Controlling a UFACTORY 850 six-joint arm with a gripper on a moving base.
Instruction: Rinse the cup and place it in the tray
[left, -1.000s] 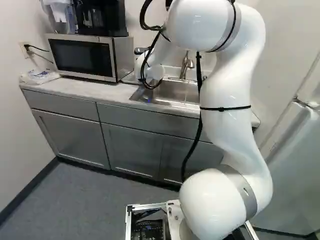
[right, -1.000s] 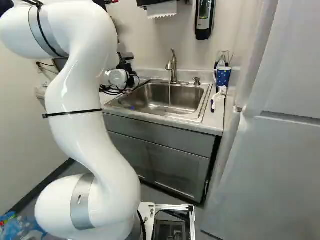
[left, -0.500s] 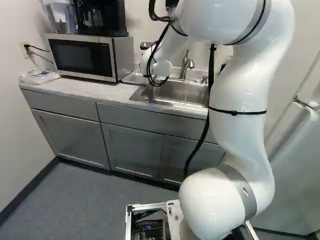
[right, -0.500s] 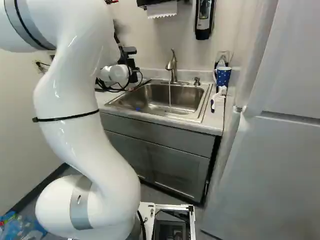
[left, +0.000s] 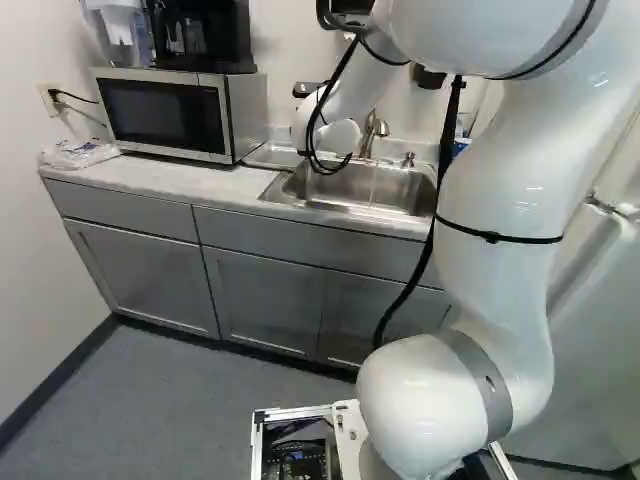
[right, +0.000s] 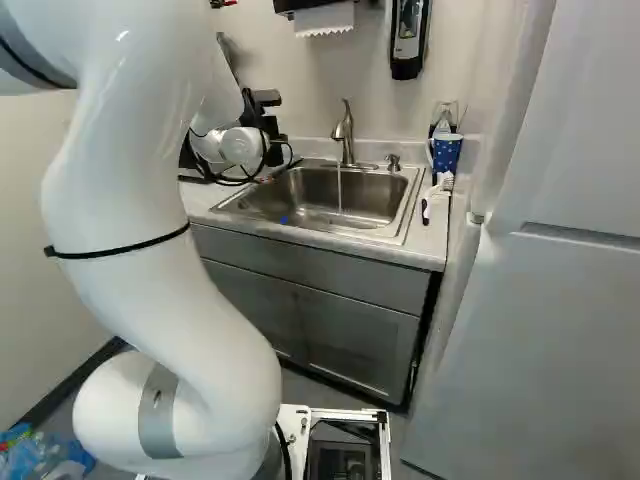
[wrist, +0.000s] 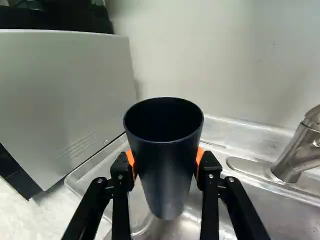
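Gripper (right: 274, 140) clasps dark cup (wrist: 167, 175) near sink (right: 300, 195) in pale countertop (left: 190, 182), wall (wrist: 215, 60) behind.

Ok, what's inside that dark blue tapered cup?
Inside the dark blue tapered cup, only its shaded inner wall shows; the bottom is too dark to tell if it holds water.

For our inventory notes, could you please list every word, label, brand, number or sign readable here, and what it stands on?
No text can be read.
Dark cup: no print shows on the side in view.
Microwave: any print is too small to read.
Plastic bag: marks too blurred to read.
Wall dispenser: likewise unreadable.
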